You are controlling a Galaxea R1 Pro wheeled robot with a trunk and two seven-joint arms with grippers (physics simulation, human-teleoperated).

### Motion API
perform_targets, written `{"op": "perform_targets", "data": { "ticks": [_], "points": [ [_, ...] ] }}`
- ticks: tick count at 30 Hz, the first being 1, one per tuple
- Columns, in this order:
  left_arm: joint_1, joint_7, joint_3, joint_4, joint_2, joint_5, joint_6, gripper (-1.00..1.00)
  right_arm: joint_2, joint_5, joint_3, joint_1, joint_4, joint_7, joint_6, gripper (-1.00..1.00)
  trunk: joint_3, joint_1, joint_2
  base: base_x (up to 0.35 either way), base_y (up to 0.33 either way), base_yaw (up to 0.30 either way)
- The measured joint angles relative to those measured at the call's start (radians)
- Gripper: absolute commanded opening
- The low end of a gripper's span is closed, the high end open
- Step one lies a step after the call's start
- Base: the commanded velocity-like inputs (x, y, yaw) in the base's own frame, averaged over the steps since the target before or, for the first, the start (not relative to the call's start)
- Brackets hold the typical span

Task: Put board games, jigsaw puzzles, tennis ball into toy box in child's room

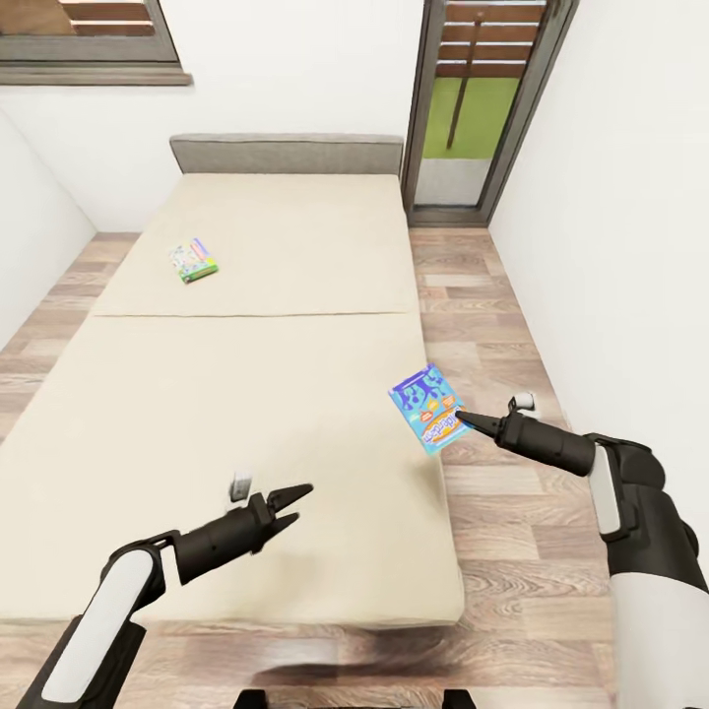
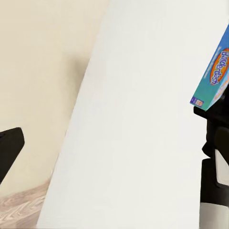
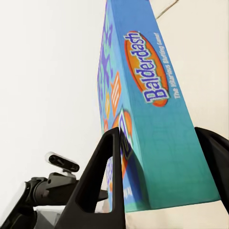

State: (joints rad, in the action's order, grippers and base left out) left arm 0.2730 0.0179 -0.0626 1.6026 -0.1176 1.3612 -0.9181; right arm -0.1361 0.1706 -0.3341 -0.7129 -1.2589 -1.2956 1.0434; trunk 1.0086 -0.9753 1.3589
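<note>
Beige bed (image 1: 246, 414) bears one board game (image 1: 192, 260); right fingers (image 3: 102, 176) grip another (image 1: 427, 407).

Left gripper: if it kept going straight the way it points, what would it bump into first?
Probably the blue game box in the right gripper; the left gripper aims that way over the bed, but depth is unclear.

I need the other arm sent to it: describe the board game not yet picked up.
On the bed, look at the far half, near the headboard's left. The small green-edged board game lies flat there alone, unlike the blue Balderdash box held by the right gripper.
</note>
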Motion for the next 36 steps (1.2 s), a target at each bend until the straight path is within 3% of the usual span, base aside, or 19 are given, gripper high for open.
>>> {"op": "perform_targets", "data": {
  "ticks": [8,14,30,36],
  "points": [
    [-0.112,-0.070,0.023,0.002,-0.015,-0.013,0.023,1.00,0.002,-0.003,0.000,0.026,-0.040,0.001,0.000,-1.00,-0.038,0.031,-0.056,0.000,0.000,-0.074],
    [-0.147,-0.114,0.047,0.003,-0.019,-0.017,0.038,1.00,0.005,-0.004,0.020,0.041,-0.058,0.002,0.000,-1.00,-0.066,0.054,-0.098,0.000,0.000,-0.066],
    [-0.166,-0.148,0.060,0.004,-0.024,-0.021,0.046,1.00,0.014,-0.005,0.060,0.051,-0.069,0.021,0.000,-1.00,-0.142,0.115,-0.210,0.000,0.000,-0.017],
    [-0.167,-0.149,0.062,0.004,-0.025,-0.022,0.049,1.00,0.042,-0.009,0.080,0.052,-0.068,0.133,-0.002,-1.00,-0.171,0.138,-0.252,0.000,0.000,-0.002]
  ]
}}
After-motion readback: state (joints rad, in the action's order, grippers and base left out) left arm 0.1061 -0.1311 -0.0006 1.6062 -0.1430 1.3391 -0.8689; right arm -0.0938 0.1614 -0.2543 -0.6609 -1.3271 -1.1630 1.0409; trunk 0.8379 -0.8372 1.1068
